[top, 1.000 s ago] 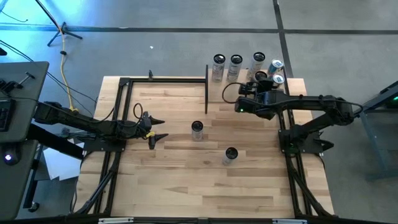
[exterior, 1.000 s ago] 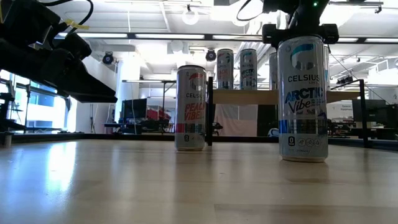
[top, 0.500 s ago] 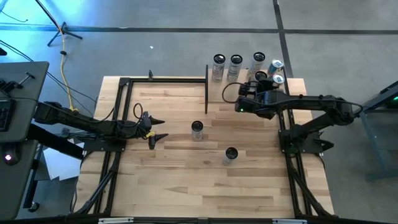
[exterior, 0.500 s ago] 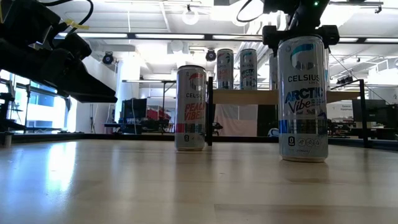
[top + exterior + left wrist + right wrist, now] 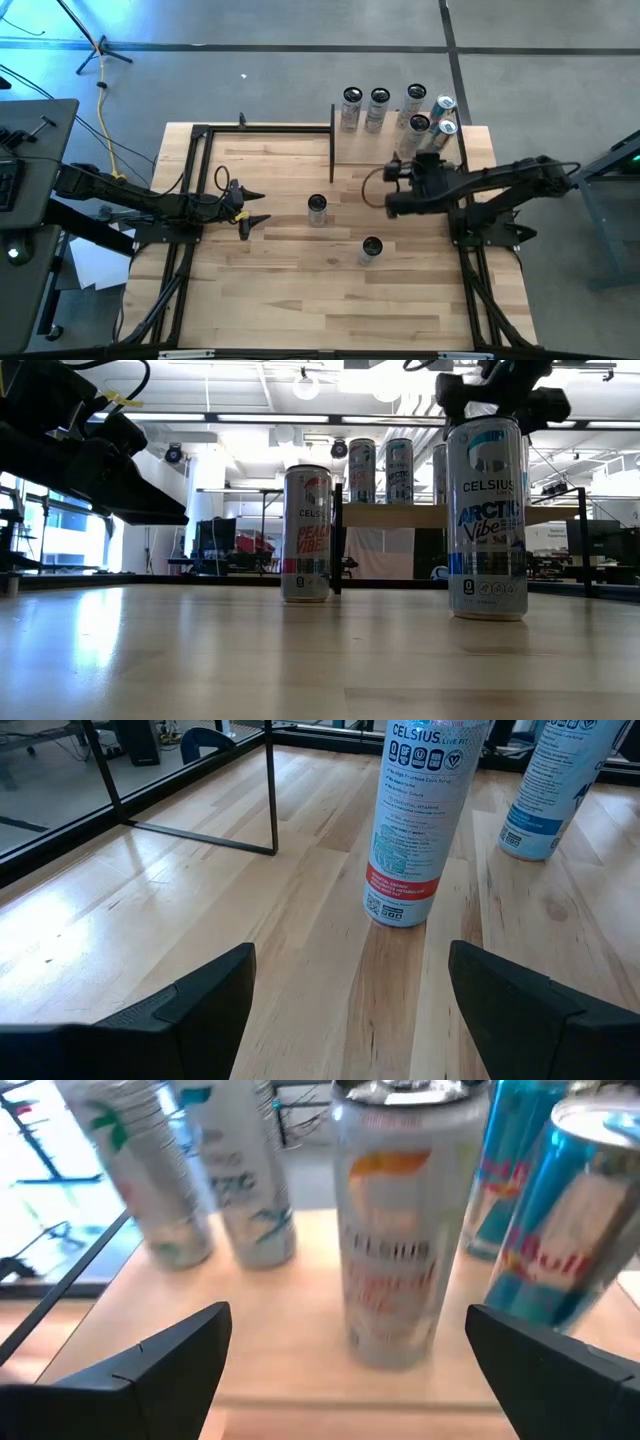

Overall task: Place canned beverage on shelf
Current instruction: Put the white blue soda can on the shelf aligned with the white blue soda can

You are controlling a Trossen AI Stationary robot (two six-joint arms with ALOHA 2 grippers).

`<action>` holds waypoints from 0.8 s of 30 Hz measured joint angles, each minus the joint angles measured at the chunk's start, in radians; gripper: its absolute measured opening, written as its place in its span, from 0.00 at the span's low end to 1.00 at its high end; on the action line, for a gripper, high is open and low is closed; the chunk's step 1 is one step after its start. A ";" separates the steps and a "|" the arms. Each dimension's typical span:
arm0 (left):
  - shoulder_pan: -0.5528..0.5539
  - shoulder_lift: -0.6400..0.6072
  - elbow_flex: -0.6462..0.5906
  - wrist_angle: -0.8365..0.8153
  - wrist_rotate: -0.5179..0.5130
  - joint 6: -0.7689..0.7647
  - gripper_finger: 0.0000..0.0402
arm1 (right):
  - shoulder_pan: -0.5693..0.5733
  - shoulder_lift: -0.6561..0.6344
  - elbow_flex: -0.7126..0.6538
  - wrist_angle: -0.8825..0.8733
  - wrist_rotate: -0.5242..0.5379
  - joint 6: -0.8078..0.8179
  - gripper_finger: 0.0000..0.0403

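The shelf (image 5: 470,145), a light-wood board on thin black posts, stands at the table's far right and carries several cans. One is an orange-marked Celsius can (image 5: 397,1230) (image 5: 419,123), upright on its base. My right gripper (image 5: 345,1370) (image 5: 427,155) hangs open just near of it, one finger on either side, touching nothing. Two more cans, one red-lettered (image 5: 317,206) (image 5: 306,535) and one blue-lettered (image 5: 371,246) (image 5: 487,520), stand on the tabletop. My left gripper (image 5: 254,207) (image 5: 350,1010) waits open at the table's left, facing the red-lettered can (image 5: 420,810).
Two Red Bull cans (image 5: 560,1230) stand right beside the orange-marked can, and two Celsius cans (image 5: 200,1180) stand farther along the shelf. A black metal frame (image 5: 200,130) runs around the tabletop. Bare wood lies along the table's near edge (image 5: 330,310).
My right gripper has drawn back from the orange-marked can toward the table's near edge, and its arm has swung the same way. The can stays upright on the shelf.
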 joint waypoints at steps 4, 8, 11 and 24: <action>0.000 0.000 0.000 0.000 0.000 0.000 0.76 | 0.101 0.000 0.000 -0.042 -0.067 0.067 0.97; 0.000 0.000 0.000 0.000 0.000 0.000 0.76 | 0.203 0.000 0.000 -0.041 -0.172 0.086 0.97; 0.000 0.000 0.000 0.000 0.000 0.000 0.76 | 0.286 0.000 0.000 -0.022 -0.203 0.088 0.97; 0.000 0.000 0.000 0.000 0.000 0.000 0.76 | 0.515 0.000 0.000 0.335 -0.181 -0.028 0.96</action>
